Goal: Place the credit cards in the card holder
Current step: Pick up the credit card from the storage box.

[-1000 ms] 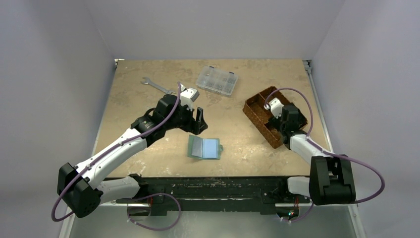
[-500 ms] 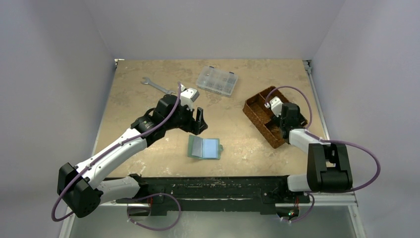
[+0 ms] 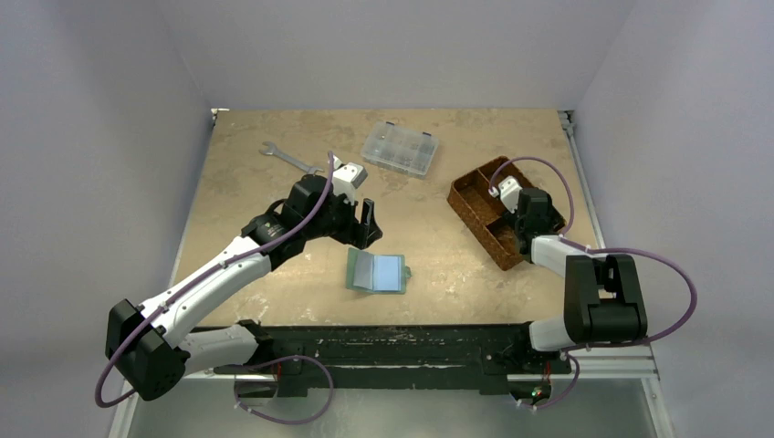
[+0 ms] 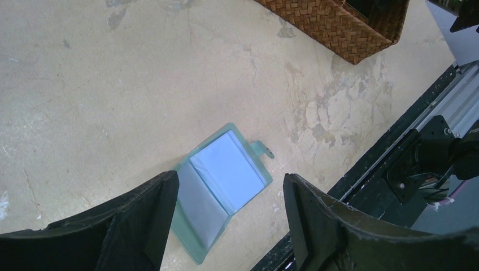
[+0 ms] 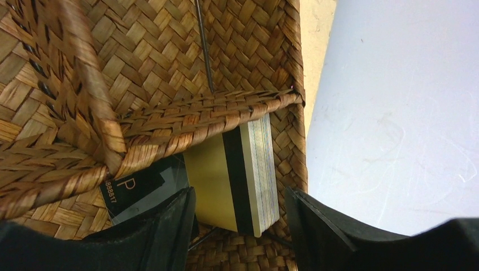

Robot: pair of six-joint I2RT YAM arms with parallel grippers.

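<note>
The card holder [image 3: 377, 271] lies open on the table, sage-green with pale blue clear pockets [image 4: 226, 175] facing up. My left gripper [image 3: 365, 224] [image 4: 229, 220] hovers open just above and behind it, holding nothing. The credit cards [image 5: 214, 175] are a stack standing in the near right compartment of the brown woven basket [image 3: 475, 205]: a gold card with a black stripe on top, with a black card [image 5: 130, 189] beside it. My right gripper [image 3: 522, 235] [image 5: 240, 226] reaches down into that compartment with its jaws on either side of the stack. A small gap still shows at the right finger [image 5: 322, 231].
A clear plastic compartment box [image 3: 399, 149] and a metal wrench [image 3: 290, 158] lie at the back of the table. The basket's woven divider [image 5: 169, 130] runs just above the cards. Its outer wall [image 5: 291, 164] stands close to the right finger.
My right gripper's jaws have narrowed around the card stack, and the right arm has folded in closer over the basket. The left arm and the card holder have not moved.
</note>
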